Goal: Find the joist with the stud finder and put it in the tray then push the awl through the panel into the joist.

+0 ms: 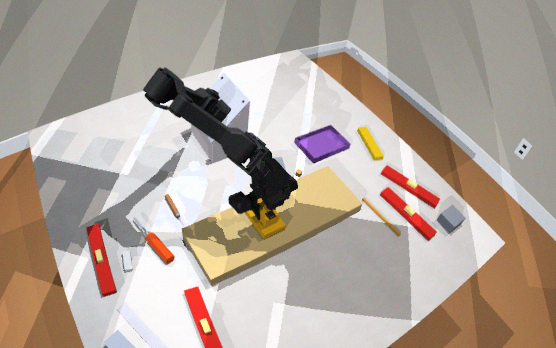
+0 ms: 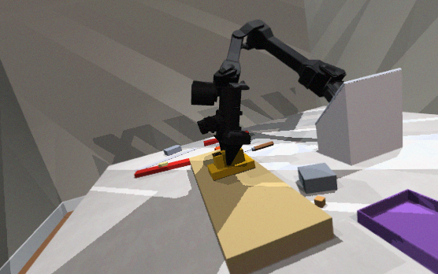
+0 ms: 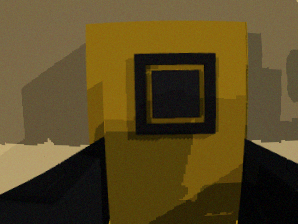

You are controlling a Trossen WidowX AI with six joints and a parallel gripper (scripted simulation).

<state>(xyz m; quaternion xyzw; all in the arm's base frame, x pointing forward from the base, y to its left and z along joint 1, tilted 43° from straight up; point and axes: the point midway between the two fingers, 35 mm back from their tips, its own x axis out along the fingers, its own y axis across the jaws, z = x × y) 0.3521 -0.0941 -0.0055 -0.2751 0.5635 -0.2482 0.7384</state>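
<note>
The yellow stud finder [image 1: 271, 230] [image 2: 214, 173] [image 3: 117, 50] is upright, on or very close to the top of the tan floor panel [image 1: 322, 203] [image 2: 276, 212], left of its middle in the top view. Its display [image 3: 175, 95] is dark in the wrist view. My gripper [image 1: 260, 212] [image 2: 229, 161] [image 3: 169, 141] is shut on the stud finder, one finger on each side. The awl with the brown handle [image 1: 172, 205] [image 2: 263, 146] lies behind the panel's left end. The purple tray [image 1: 304, 151] [image 2: 374, 230] is empty. The joist is hidden.
An orange-handled screwdriver [image 1: 160, 248] lies left of the panel. Red levels [image 1: 101, 272] [image 1: 196, 305] [image 1: 422, 227] lie at both sides. A pencil [image 1: 381, 216], a yellow bar [image 1: 370, 143] and a grey block [image 1: 450, 219] are at right. Another grey block [image 2: 317, 177] and a small orange cube [image 1: 298, 173] [image 2: 320, 201] lie behind the panel.
</note>
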